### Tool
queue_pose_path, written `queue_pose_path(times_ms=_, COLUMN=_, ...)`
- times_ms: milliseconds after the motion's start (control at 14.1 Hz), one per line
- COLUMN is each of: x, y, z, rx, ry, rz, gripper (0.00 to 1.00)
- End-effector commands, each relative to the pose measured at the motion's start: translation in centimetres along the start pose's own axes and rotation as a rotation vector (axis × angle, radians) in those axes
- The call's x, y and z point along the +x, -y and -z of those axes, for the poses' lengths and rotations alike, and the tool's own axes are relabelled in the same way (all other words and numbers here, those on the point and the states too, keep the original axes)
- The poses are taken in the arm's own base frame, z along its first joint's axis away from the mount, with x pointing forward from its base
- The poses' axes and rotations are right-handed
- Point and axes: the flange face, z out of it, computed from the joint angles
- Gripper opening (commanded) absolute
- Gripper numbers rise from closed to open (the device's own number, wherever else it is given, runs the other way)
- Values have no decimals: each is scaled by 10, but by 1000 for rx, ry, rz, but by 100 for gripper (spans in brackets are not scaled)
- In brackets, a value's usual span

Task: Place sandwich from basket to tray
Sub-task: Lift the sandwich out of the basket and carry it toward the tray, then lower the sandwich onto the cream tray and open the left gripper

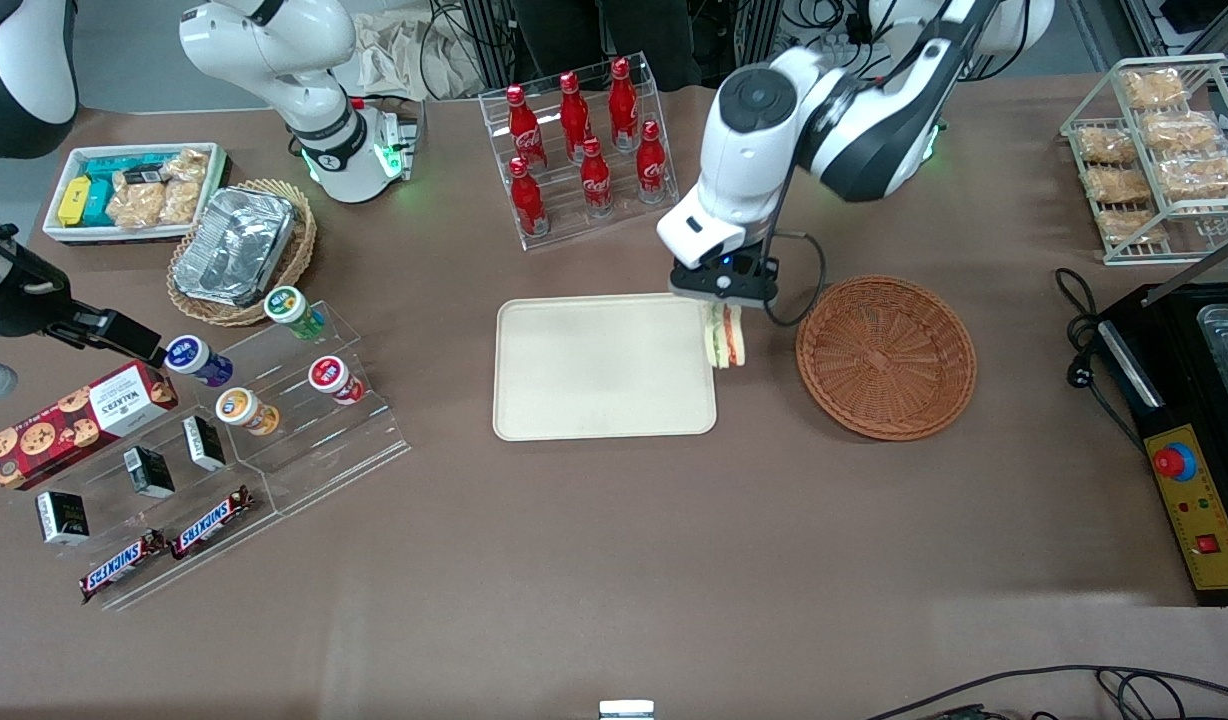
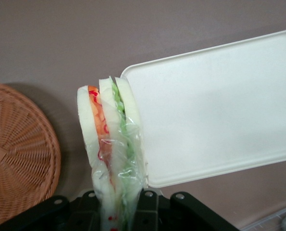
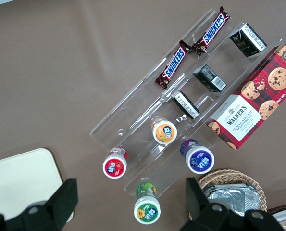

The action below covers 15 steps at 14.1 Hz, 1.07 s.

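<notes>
Left arm holding the sandwich between basket and tray.

The gripper (image 1: 724, 300), just right of centre in the front view, is clenched on the sandwich (image 1: 726, 337), which hangs below it, clear of the table, over the tray's edge nearest the basket. The wrist view shows the wrapped wedge (image 2: 113, 144) upright, with 3 bread slices and red, orange and green filling, its wrapper end pinched by the fingers. The cream tray (image 1: 604, 368) lies at frame centre, its surface bare; the round reddish-brown basket (image 1: 885, 357) sits right of centre, holding nothing. 6 red bottles (image 1: 584, 145) stand in a clear rack in the upper middle.
</notes>
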Motion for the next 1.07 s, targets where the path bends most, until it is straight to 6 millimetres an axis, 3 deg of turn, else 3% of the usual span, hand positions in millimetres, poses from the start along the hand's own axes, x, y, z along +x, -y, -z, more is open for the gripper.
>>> queue_pose_path(times_ms=0, x=-4, y=-10, z=-60, rx=-23, ry=17, rz=-42, gripper=0)
queue_pose_path(times_ms=213, x=-5, y=-22, z=-102, rx=-49, ry=45, rz=-13, gripper=0)
queue_pose_path(times_ms=710, x=-11, y=-37, z=-156, rx=-59, ry=26, rz=37, gripper=0)
queue_pose_path(times_ms=994, x=-7, y=-30, z=-174, rx=-61, ry=14, rz=32, gripper=0)
